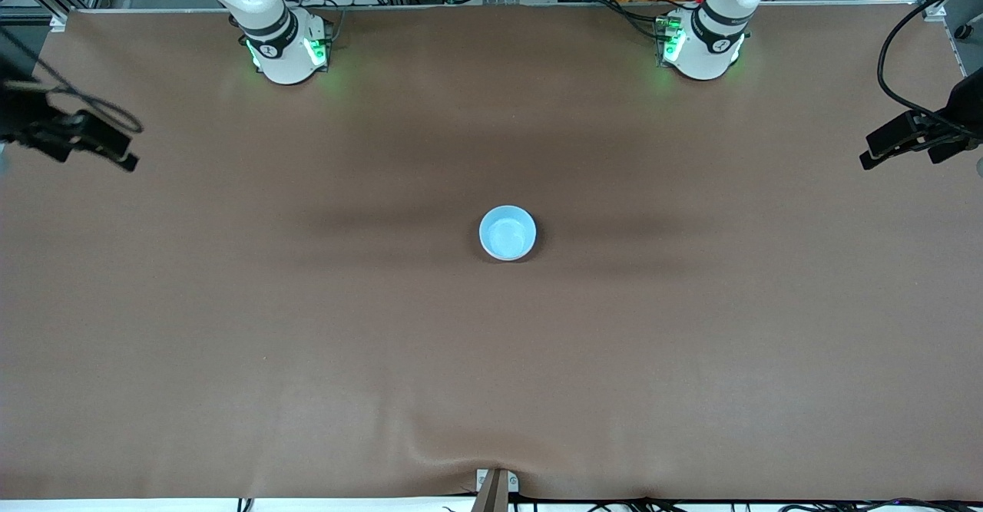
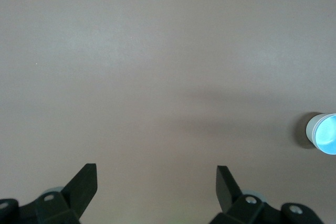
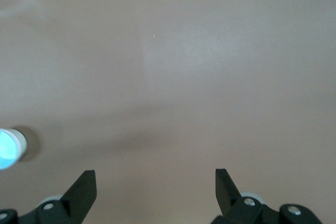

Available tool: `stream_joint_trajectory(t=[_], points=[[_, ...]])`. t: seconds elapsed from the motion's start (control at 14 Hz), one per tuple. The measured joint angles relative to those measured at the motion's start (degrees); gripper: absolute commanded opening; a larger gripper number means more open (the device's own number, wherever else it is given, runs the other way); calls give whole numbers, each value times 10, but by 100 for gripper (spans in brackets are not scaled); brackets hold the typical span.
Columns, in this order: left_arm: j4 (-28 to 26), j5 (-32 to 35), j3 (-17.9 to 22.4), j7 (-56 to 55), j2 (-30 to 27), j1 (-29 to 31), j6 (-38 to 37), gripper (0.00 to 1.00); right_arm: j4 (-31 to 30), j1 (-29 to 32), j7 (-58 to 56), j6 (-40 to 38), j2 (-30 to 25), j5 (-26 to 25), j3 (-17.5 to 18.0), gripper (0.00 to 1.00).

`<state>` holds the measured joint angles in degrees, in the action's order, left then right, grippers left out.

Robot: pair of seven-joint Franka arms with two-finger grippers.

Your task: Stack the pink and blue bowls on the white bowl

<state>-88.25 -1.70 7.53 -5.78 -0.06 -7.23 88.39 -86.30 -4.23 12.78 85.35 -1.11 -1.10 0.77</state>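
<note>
A light blue bowl [image 1: 508, 232] stands upright in the middle of the table. It also shows at the edge of the left wrist view [image 2: 326, 134] and of the right wrist view [image 3: 6, 148]. A whitish wall shows below its blue rim there; I cannot tell whether that is the white bowl under it. The pink bowl is hidden or out of view. My left gripper [image 1: 872, 160] [image 2: 156, 174] hangs open and empty over the left arm's end of the table. My right gripper [image 1: 127, 160] [image 3: 156, 179] hangs open and empty over the right arm's end. Both are far from the bowl.
The brown table cover [image 1: 307, 328] is bare around the bowl. A metal clamp [image 1: 495, 485] sits at the table edge nearest the front camera. The arm bases [image 1: 288, 51] [image 1: 703, 47] stand along the edge farthest from that camera.
</note>
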Motion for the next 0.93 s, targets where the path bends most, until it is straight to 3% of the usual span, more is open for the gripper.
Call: stream_joint_trajectory(t=[0.29,0.93], points=[[0,0,0,0,0,0,1,100,-31,2,0,16,-20,-22,15,100],[-5,0,-6,0,23,-9,2,100,17,23,-35,15,3,-23,7,100]])
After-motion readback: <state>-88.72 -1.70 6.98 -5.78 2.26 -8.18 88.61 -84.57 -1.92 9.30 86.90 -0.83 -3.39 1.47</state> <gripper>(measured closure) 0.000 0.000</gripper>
